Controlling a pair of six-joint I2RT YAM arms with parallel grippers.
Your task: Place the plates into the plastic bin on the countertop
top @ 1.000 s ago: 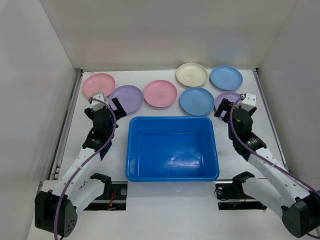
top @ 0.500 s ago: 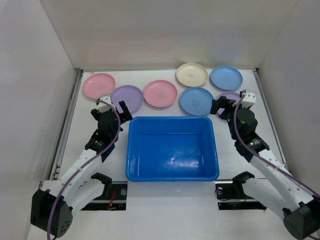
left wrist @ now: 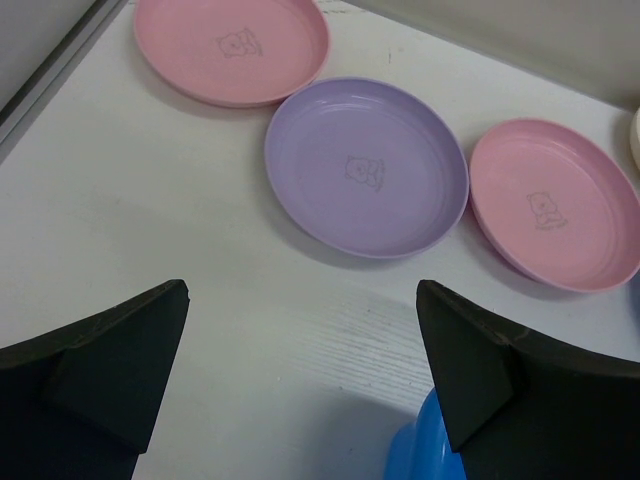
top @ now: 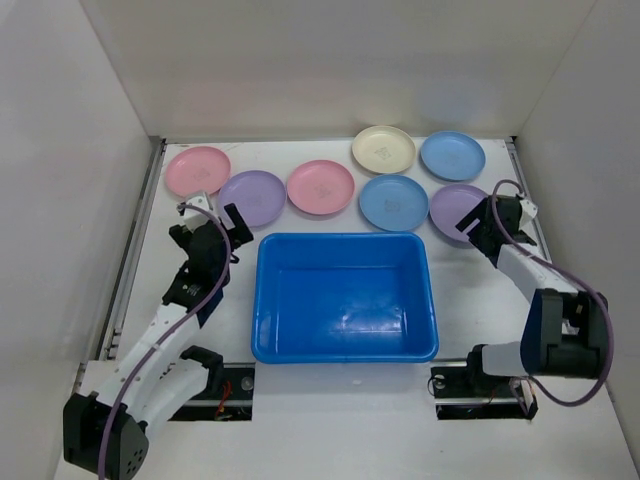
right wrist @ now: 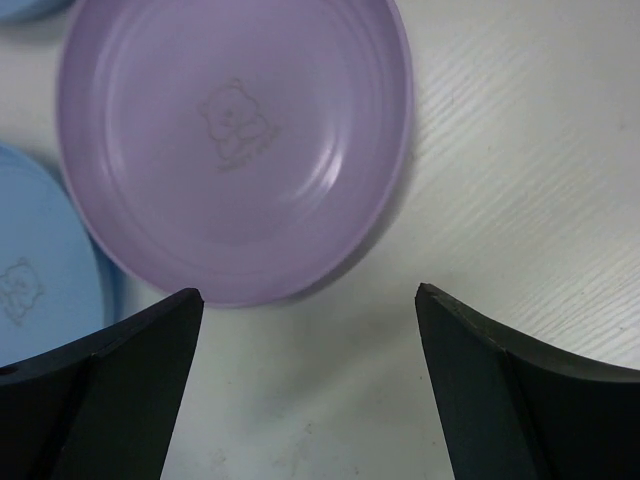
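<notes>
Plates (top: pixel 320 187) lie flat on the desk (top: pixel 330 224) behind the blue plastic bin (top: pixel 345 295), left end effector (left wrist: pixel 302 300) spread near one lilac plate (left wrist: pixel 366 167), right end effector (right wrist: pixel 308 295) spread over the other lilac plate (right wrist: pixel 235 140).

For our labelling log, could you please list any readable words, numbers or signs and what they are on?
No words or numbers can be read.
The right lilac plate bears a faint bear mark; the marks under it are too blurred to read.
The left lilac plate and a pink plate: same mark, unreadable.
The blue bin: no label visible.
</notes>
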